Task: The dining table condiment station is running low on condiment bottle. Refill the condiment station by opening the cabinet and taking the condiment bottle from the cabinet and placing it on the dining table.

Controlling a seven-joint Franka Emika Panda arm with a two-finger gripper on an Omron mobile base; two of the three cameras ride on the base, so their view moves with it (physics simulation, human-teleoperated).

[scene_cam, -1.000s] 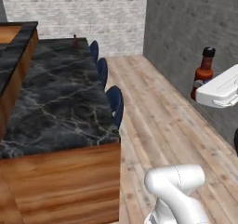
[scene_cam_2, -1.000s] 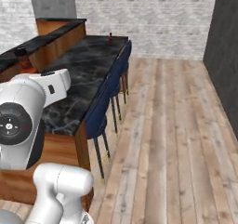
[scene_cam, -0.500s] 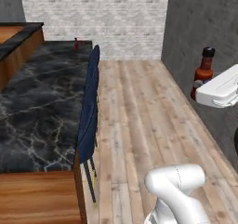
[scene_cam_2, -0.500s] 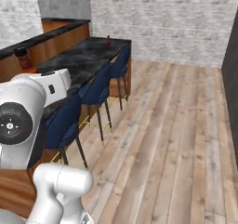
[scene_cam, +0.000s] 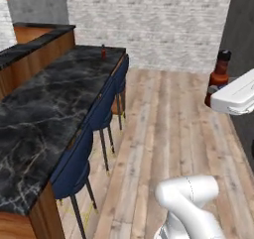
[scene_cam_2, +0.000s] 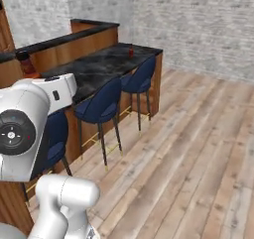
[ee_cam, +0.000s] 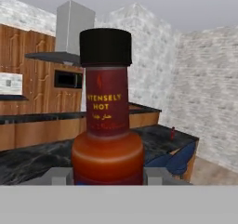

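The gripper [ee_cam: 109, 176] holds the condiment bottle [ee_cam: 107, 121] upright by its lower body, the jaws set part-way apart on either side of it, black cap up and label facing the hand camera. In the left base view the bottle [scene_cam: 218, 78] stands up out of the white hand at the right edge, carried high over the plank floor [scene_cam: 163, 134] and well apart from any surface.

The step in hand looks like the carry to the dining table [scene_cam: 44, 114], which lies off to the left of the hand. Three blue stools [scene_cam: 79, 168] line its near side between hand and tabletop, so the bottle should probably go in over their backs, not between them. Keeping it vertical during the carry should stop it slipping in the jaws.

Farther along the marble, a small red bottle [scene_cam: 103, 51] stands near the far end. Beyond it a brick wall [scene_cam: 149, 20] closes the room. Bare marble nearer than that bottle seems the safest landing spot, with release only once the base sits flat.
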